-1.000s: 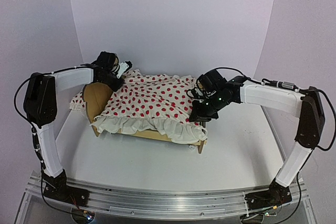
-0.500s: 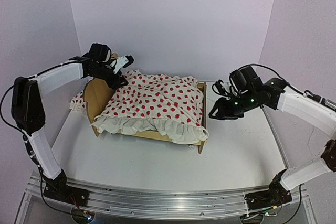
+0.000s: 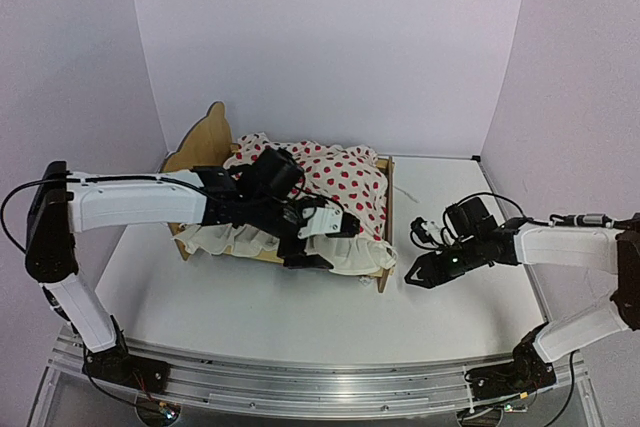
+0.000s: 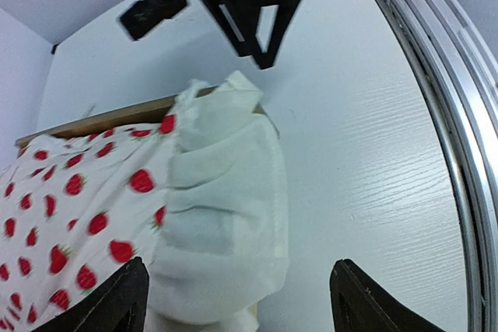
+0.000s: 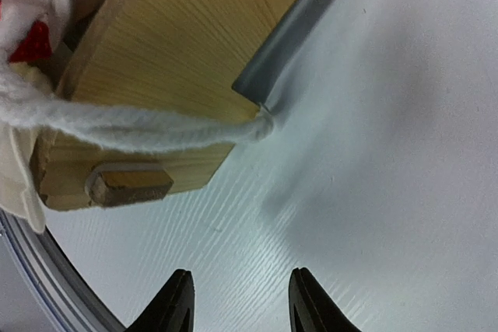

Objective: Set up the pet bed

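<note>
The small light plywood pet bed with its scalloped headboard sits left of centre on the white table, headboard at the far left. A white ruffled blanket with red dots covers it and spills over the near rail.

The left gripper hovers at the near foot corner, its 2 fingers spread wide and holding nothing, with the plain white ruffle bunched beneath them. The right gripper sits low on the table just beside that corner, about half open and empty.

The job looks like tidying this hem. The left fingers should come down on the ruffle only, clear of the wood rail and grey felt edge. They should then draw it flat without dragging the light frame.
</note>
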Controlling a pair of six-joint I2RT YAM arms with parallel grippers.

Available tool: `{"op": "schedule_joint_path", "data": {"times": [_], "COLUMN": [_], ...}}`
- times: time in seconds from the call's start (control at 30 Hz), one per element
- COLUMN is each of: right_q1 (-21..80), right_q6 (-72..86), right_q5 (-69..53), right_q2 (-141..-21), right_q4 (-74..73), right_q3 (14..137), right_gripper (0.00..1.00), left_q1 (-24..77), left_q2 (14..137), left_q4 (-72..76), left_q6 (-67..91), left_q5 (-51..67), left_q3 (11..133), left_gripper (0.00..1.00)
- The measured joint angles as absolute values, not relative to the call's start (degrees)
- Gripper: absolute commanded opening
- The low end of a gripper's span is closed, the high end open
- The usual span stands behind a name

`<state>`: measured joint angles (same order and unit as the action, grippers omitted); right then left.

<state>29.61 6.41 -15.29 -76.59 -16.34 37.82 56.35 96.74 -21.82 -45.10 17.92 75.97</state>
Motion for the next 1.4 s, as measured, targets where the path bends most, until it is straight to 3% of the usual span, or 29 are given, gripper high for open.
{"op": "schedule_joint_path", "data": {"times": [0.17,0.3,0.37,0.57,0.63,0.8,1.07,1.4], "right_q1": [29.5,29.5,29.3,29.1,28.9,28.4,27.9,27.9], "right_q6": [4.0,3.1,2.9,2.5,2.4,2.5,-0.5,-4.9], "right_q5": [-16.6,-18.3,-18.8,-20.0,-20.1,-19.2,-12.6,-10.4], "right_q2": [-79.1,-82.1,-83.4,-86.4,-87.1,-86.8,-74.8,-65.8], "right_q4": [-2.3,4.8,7.3,12.1,12.6,12.8,0.9,-17.4], "right_q3": [34.1,33.7,33.7,34.1,34.2,34.4,35.8,48.4], "right_gripper": [0.41,0.39,0.37,0.15,0.07,0.00,0.00,0.00], "left_q1": [59.3,59.0,58.9,58.9,58.9,59.1,56.7,55.0], "left_q2": [102.3,105.1,106.3,107.8,107.8,107.6,107.4,106.0], "left_q4": [-18.2,-16.3,-16.0,-14.3,-13.3,-11.0,-12.4,-13.0], "left_q6": [-47.0,-48.1,-48.3,-49.3,-49.0,-47.3,-40.9,-35.7], "left_q5": [16.0,13.9,13.1,9.9,8.7,6.2,6.6,9.0], "left_q3": [76.0,76.0,76.0,76.0,76.0,76.3,79.1,80.7], "left_gripper": [0.81,0.73,0.64,0.09,0.00,0.00,0.00,0.00]}}
